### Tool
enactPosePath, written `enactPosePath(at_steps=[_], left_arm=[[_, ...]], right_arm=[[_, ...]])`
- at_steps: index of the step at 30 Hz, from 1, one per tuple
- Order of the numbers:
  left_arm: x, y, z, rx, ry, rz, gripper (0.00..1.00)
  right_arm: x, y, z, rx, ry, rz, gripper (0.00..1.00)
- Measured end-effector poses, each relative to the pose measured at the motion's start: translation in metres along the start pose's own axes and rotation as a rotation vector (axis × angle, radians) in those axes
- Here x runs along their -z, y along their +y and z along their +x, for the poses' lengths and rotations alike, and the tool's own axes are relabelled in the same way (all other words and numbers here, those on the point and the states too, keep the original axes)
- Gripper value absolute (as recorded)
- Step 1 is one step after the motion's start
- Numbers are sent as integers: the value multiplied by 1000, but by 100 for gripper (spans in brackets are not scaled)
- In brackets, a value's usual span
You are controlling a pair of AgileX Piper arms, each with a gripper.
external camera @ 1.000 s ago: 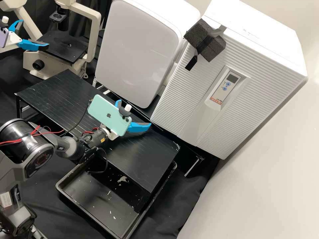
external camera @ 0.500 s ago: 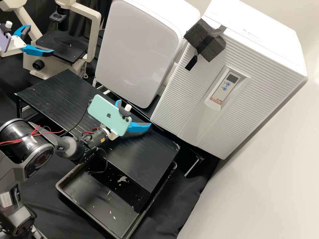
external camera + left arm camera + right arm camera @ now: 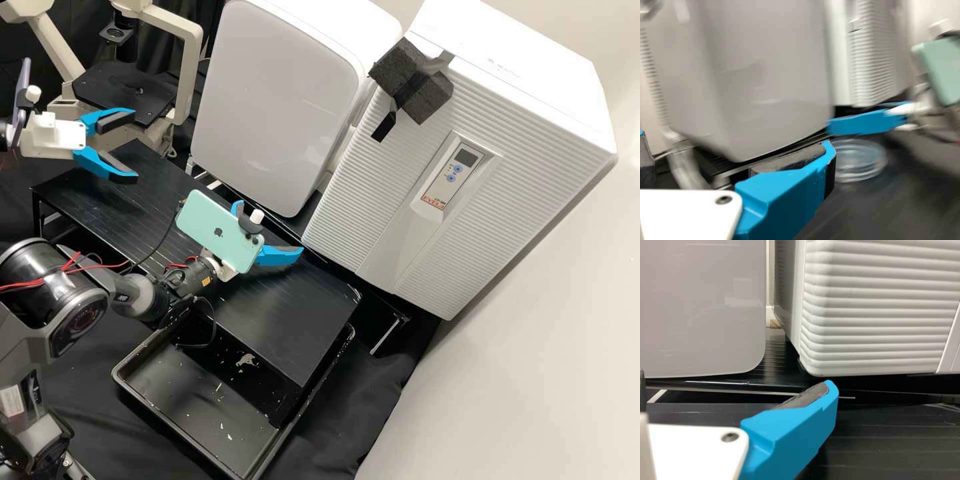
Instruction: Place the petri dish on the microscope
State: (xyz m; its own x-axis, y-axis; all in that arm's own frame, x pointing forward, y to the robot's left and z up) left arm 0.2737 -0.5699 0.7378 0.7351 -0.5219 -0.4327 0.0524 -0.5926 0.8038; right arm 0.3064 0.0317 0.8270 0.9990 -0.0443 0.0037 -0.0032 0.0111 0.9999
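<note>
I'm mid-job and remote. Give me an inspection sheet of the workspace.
Surface: black table, pale scuffs on its top.
Job's things: clear petri dish on the table; microscope beyond it.
Clutter: pale residue and flecks in the black tray.
Hands: left hand open near the microscope, nothing held; right hand open, nothing held.
Cables: black cable looping below the right arm; red wires along that arm.
Surroundings: smooth-doored white cabinet; ribbed white cabinet with a control panel; dark foam block against its front.
</note>
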Motion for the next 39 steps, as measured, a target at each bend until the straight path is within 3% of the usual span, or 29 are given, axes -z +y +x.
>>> enactPosePath(at_steps=[6, 11, 20, 26, 33, 39], left_arm=[[-22, -4, 26, 42, -105, -20, 100], [-31, -15, 42, 114, -156, -48, 100], [-25, -36, 68, 223, -136, -34, 100], [-24, -31, 79, 218, -144, -57, 100], [-30, -28, 88, 248, -179, -132, 100], [-38, -27, 92, 258, -196, -130, 100]], right_arm=[[0, 0, 0, 0, 0, 0, 100], [0, 0, 0, 0, 0, 0, 100], [0, 0, 0, 0, 0, 0, 100], [0, 0, 0, 0, 0, 0, 100], [0, 0, 0, 0, 0, 0, 100], [0, 0, 0, 0, 0, 0, 100]])
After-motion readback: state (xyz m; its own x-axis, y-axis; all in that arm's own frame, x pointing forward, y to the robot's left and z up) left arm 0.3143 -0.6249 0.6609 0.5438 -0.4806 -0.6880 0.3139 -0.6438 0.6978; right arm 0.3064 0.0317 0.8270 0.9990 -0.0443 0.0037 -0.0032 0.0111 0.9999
